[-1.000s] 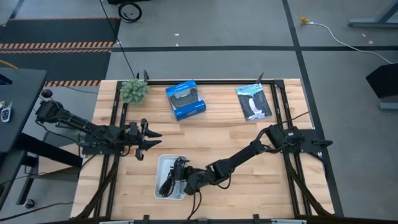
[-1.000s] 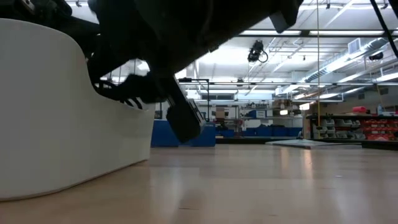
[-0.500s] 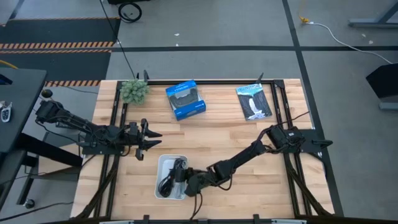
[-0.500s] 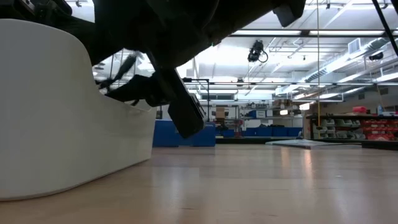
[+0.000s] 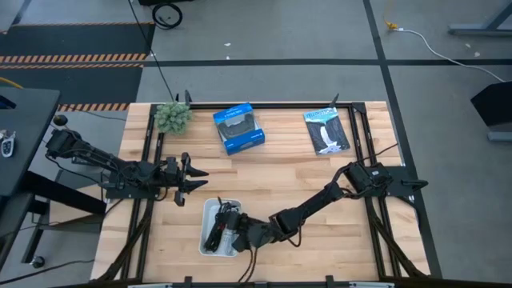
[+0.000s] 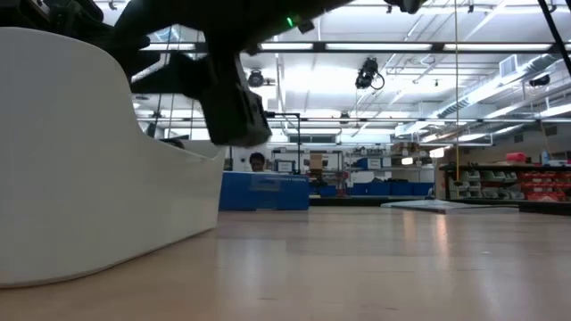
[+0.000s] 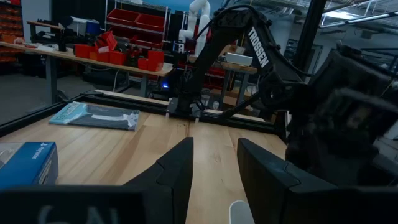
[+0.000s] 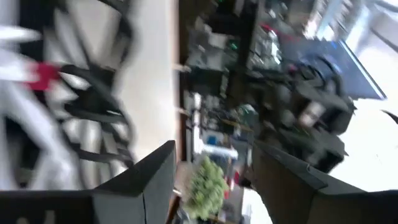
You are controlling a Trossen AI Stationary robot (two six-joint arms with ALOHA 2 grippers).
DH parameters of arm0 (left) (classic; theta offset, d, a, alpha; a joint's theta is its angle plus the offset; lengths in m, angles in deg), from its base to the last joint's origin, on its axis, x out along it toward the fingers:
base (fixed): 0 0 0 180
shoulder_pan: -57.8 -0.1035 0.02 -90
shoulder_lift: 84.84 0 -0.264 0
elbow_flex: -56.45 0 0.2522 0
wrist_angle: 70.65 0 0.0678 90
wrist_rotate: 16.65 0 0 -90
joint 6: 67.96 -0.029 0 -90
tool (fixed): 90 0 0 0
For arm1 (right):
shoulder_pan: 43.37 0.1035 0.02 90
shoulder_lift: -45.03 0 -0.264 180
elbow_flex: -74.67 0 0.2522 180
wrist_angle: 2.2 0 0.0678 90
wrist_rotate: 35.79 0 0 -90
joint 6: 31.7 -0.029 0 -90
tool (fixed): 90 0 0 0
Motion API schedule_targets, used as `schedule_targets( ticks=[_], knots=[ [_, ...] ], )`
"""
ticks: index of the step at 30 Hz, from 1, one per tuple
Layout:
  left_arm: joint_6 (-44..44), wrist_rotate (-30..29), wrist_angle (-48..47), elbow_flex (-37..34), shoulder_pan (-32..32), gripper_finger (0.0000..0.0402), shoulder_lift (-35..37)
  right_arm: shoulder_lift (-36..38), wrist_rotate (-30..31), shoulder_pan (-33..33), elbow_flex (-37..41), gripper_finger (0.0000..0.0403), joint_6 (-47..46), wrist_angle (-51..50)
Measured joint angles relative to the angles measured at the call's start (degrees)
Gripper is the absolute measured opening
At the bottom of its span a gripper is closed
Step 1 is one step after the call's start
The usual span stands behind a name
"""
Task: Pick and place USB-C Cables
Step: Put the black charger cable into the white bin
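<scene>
A white tray stands near the table's front edge, left of the middle; its wall fills the left of the low view. Dark coiled cables lie in it. The right wrist view shows a black coil with a red tie, another black coil and white strands against the tray's white inside. My right gripper hangs open and empty over the tray's right side, above the rim. My left gripper waits open and empty left of the tray's far end.
A blue box, a dark flat packet with white print and a small green plant lie along the far edge. Bare wood lies between them and the tray. A person shows far off in the room.
My right gripper has risen from the tray's right rim and drawn slightly toward the table's near edge. The dark cable loop seen at its fingers a second ago no longer shows there. The left arm has kept still.
</scene>
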Motion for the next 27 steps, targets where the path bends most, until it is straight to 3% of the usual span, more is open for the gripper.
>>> schedule_targets(
  ticks=[3, 7, 16, 19, 24, 27],
  knots=[
    [-0.01, 0.00, -0.01, -0.01, 0.01, 0.0133, 0.01, 0.00, 2.42, -0.08, 0.00, 0.0217, 0.81, 4.67],
    [0.02, 0.00, -0.02, 0.01, -0.01, 0.0133, -0.01, 0.09, 1.09, -0.59, -0.02, 0.0216, -1.88, 6.14],
    [-0.01, 0.00, 0.00, 0.01, 0.01, 0.0133, -0.01, 2.77, 1.19, -2.54, 0.02, 0.0188, -20.12, 1.03],
    [-0.01, -0.01, 0.01, 0.00, 0.00, 0.0133, 0.00, 6.77, -4.41, -2.97, 0.00, 0.0172, -31.18, -4.33],
    [0.00, -0.01, -0.02, 0.01, 0.01, 0.0133, -0.01, 11.21, -23.05, -4.82, -0.04, 0.0144, -56.19, -10.22],
    [-0.01, 0.00, -0.02, 0.01, -0.01, 0.0133, 0.01, 10.87, -30.76, -5.77, -0.09, 0.0128, -64.38, -11.30]
  ],
)
